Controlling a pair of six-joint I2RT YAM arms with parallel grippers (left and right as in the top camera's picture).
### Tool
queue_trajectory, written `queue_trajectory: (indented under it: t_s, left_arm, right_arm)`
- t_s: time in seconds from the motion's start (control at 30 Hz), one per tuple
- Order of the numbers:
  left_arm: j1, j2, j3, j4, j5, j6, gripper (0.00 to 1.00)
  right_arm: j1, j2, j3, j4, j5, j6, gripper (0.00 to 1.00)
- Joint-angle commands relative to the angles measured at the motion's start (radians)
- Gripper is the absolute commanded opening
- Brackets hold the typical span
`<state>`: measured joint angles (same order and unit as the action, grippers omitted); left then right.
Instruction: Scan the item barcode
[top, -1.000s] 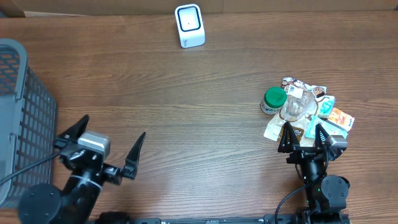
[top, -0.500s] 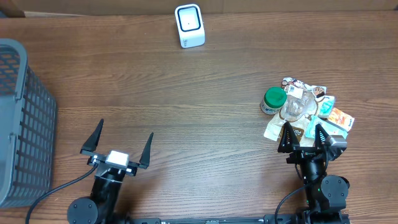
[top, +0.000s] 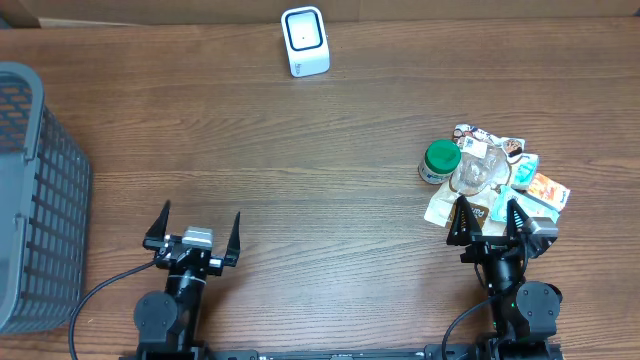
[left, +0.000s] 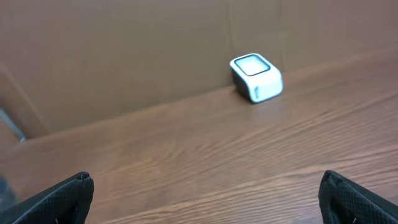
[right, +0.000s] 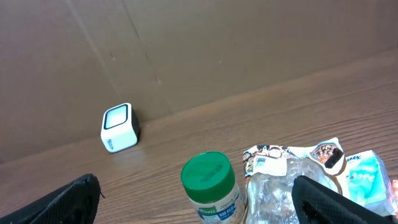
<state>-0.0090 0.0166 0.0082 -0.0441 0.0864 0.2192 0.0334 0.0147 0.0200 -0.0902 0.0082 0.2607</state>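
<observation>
The right gripper (top: 486, 202), jaws wide and empty, sits just beside the green-lidded plastic jar (top: 440, 160) in the packet heap (nearer arm). The left gripper (top: 201, 212), equally wide, is well apart.

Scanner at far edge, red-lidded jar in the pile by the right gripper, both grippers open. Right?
No: the lid is green, not red, per the right wrist view. Scanner at far edge, jar in pile by right gripper; it and left gripper open.

Grey mesh basket (top: 55, 210) at wooden table's (top: 320, 220) left edge.
</observation>
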Motion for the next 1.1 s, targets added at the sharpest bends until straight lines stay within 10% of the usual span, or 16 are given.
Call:
queue_trajectory:
  t_s: [0.0, 1.07]
  left_arm:
    - [-0.003, -0.013, -0.003, -0.034, -0.047, 0.019, 1.0]
    - [-0.003, -0.012, -0.003, -0.031, -0.045, -0.014, 1.0]
  right_arm:
    - [-0.004, -0.012, -0.01, 0.006, 0.013, -0.004, 1.0]
    - [-0.004, -0.012, -0.01, 0.006, 0.013, -0.004, 1.0]
